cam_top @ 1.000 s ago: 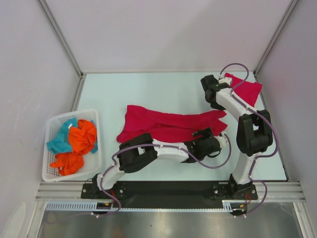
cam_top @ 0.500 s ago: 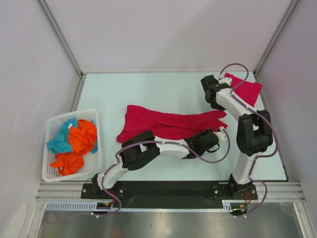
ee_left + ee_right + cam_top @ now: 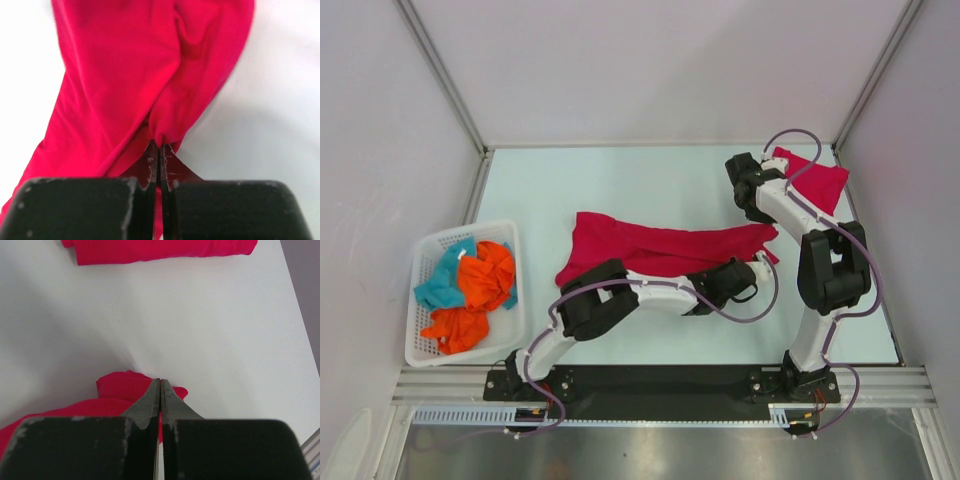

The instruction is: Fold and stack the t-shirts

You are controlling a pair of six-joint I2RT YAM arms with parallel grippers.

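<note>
So, left claw (image 3: 160,146) just snapped closed on a bunched fold at the right end of the crimson t-shirt (image 3: 125,75) strung across the middle of the worktop (image 3: 200,330). The right claw (image 3: 160,381) is pinched shut on its far-right corner too. With both held, I'd guess folding's next. A folded t-shirt (image 3: 160,252) waits in the far right corner.
</note>
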